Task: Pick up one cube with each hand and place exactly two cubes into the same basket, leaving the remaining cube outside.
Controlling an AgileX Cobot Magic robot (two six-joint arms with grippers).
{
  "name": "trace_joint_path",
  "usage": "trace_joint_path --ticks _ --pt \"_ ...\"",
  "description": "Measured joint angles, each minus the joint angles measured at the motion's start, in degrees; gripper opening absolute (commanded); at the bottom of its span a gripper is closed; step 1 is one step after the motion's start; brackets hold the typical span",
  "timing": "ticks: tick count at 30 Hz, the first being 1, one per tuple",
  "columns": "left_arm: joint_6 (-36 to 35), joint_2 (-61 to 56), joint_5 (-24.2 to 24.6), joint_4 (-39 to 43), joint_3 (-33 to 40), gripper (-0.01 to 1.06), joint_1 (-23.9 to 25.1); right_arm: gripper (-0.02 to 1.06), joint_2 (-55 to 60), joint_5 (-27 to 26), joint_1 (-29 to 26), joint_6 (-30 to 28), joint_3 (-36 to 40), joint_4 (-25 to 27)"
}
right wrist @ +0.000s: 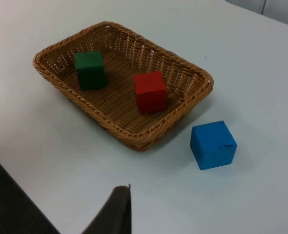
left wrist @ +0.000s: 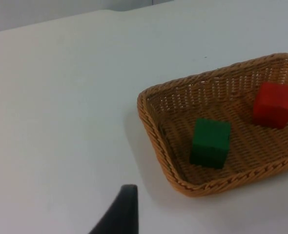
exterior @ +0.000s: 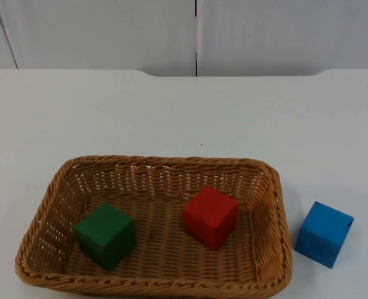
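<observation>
A woven brown basket lies at the front of the white table. Inside it a green cube rests on the left side and a red cube near the middle right, apart from each other. A blue cube stands on the table just outside the basket's right rim. My left gripper waits over bare table, left of the basket, away from the green cube and red cube. My right gripper hangs back from the basket and the blue cube, holding nothing.
The grey partition wall closes the table at the back. White table top stretches between the wall and the basket. The basket's front rim lies close to the bottom edge of the top view.
</observation>
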Motion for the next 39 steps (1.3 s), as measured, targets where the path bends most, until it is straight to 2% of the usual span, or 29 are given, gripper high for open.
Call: trace_joint_path --ticks 21,25,29,39 --pt "0.00 0.00 0.00 -0.09 0.00 1.05 0.00 1.05 0.00 0.00 -0.39 0.00 0.00 -0.13" --pt "0.00 0.00 0.00 -0.09 0.00 1.05 0.00 1.05 0.00 -0.11 -2.80 0.00 0.00 -0.13" --pt "0.00 0.00 0.00 -0.09 0.00 1.05 0.00 1.05 0.00 -0.11 -8.87 0.00 0.00 -0.13" --pt "0.00 0.00 0.00 -0.09 0.00 1.05 0.00 1.05 0.00 -0.11 -19.72 0.00 0.00 -0.23"
